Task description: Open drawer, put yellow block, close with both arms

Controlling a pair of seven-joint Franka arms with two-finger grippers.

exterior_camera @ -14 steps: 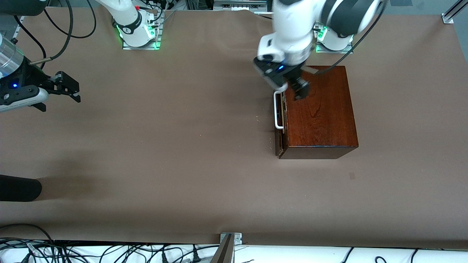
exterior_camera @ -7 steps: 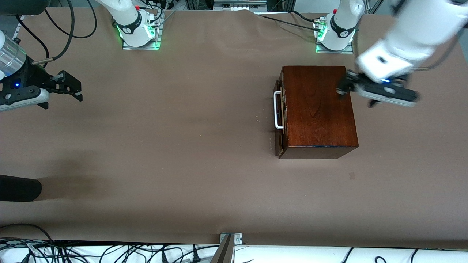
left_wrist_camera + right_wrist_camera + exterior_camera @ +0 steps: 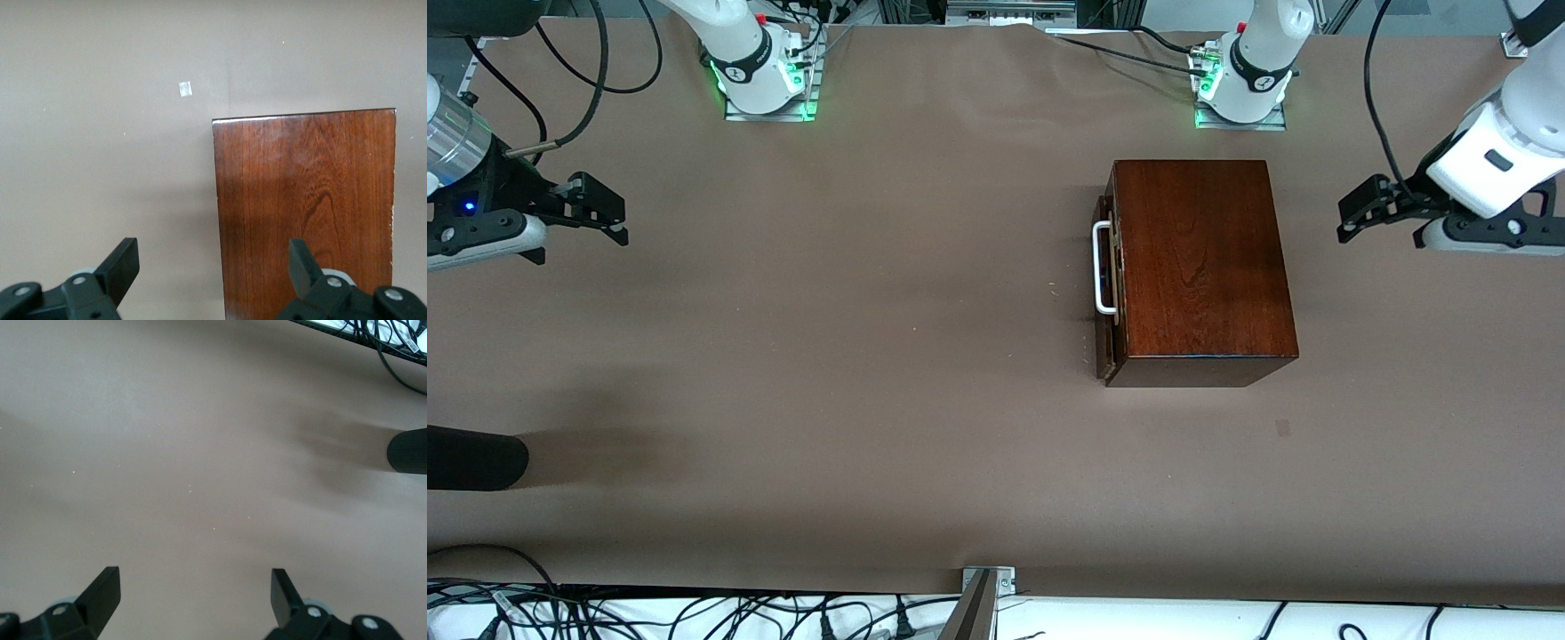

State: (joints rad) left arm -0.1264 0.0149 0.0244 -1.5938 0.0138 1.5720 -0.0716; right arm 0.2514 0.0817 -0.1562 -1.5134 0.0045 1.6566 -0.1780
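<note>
The dark reddish-brown wooden box (image 3: 1200, 267) stands on the brown table near the left arm's base. Its drawer (image 3: 1106, 342) is pushed in, and the white bar handle (image 3: 1101, 268) faces the right arm's end of the table. The box top also shows in the left wrist view (image 3: 303, 207). The yellow block is out of view. My left gripper (image 3: 1358, 212) is open and empty, in the air beside the box toward the left arm's end; its wrist view (image 3: 213, 257) looks over the box edge. My right gripper (image 3: 605, 212) is open and empty over bare table at the right arm's end (image 3: 193, 583).
A black rounded object (image 3: 471, 458) reaches in at the right arm's end of the table, and shows in the right wrist view (image 3: 408, 452). A small pale mark (image 3: 1282, 428) lies on the table nearer the camera than the box. Cables (image 3: 694, 613) run along the near edge.
The left arm has swung from over the box's handle end, across the box top, out to the left arm's end of the table. The right gripper has barely moved.
</note>
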